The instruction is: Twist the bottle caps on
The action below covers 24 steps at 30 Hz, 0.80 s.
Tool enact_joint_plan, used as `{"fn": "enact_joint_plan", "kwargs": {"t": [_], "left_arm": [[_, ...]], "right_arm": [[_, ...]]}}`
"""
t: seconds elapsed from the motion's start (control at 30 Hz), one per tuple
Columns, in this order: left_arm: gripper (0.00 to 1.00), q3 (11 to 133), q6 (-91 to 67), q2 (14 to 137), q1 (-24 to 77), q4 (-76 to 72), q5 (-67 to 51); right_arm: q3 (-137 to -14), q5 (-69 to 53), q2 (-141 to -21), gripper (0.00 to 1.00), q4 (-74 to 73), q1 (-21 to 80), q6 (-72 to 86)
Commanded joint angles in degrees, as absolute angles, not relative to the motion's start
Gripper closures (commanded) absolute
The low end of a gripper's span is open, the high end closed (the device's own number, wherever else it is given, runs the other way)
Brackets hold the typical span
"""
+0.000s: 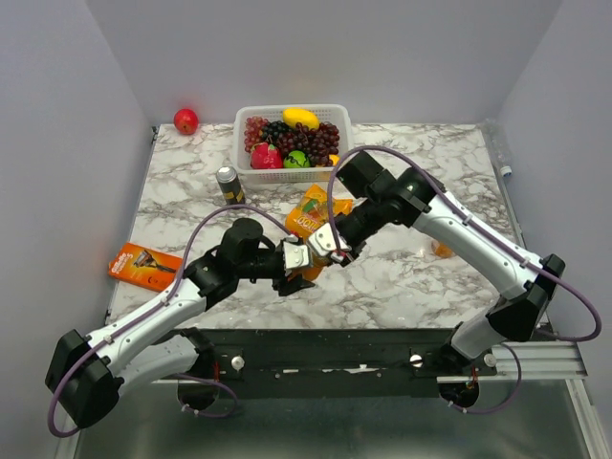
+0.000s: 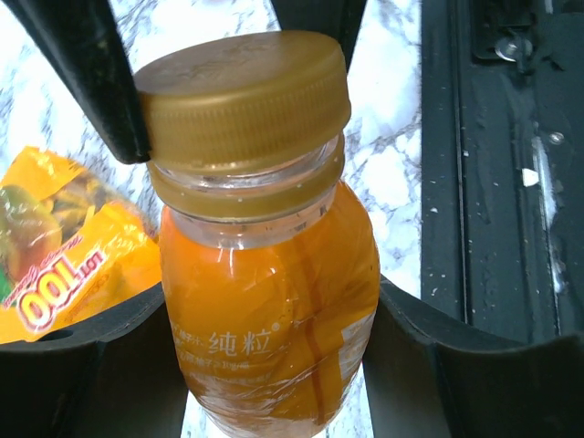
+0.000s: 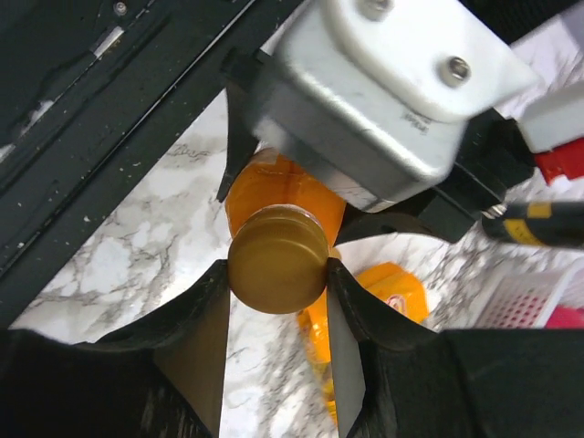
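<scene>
My left gripper point(image 2: 274, 365) is shut on an orange juice bottle point(image 2: 269, 301) and holds it by its body above the table's front middle. A golden-orange cap point(image 2: 242, 100) sits on the bottle's neck, slightly tilted. My right gripper point(image 3: 278, 274) is shut on that cap point(image 3: 278, 258), one finger on each side. In the top view the left gripper point(image 1: 292, 258) and the right gripper point(image 1: 330, 244) meet over the bottle point(image 1: 310, 273). A small orange item point(image 1: 441, 250) lies on the table at the right. The white cap and the colourless bottle lie at the table's back-right edge.
A white basket point(image 1: 239, 143) of toy fruit stands at the back. A dark can point(image 1: 228, 184) stands left of it. An orange snack packet point(image 1: 316, 208) lies behind the grippers. An orange box point(image 1: 143, 266) lies at the left edge, a red apple point(image 1: 185, 120) in the back-left corner.
</scene>
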<state>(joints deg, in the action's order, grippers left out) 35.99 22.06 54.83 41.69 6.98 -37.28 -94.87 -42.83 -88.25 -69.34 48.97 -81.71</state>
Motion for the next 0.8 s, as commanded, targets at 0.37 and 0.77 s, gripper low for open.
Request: {"fn": "enact_joint_plan", "kwargs": {"t": [0.37, 0.77], "left_arm": [[1.00, 41.0, 13.0, 51.6, 41.5, -3.3, -18.2], [1.00, 38.9, 14.4, 50.9, 41.5, -2.7, -10.4]], "right_arm": [[-119.9, -40.3, -111.0, 0.89, -81.1, 49.0, -40.7], [-125.5, -38.0, -116.6, 0.99, -79.9, 46.4, -15.7]]}}
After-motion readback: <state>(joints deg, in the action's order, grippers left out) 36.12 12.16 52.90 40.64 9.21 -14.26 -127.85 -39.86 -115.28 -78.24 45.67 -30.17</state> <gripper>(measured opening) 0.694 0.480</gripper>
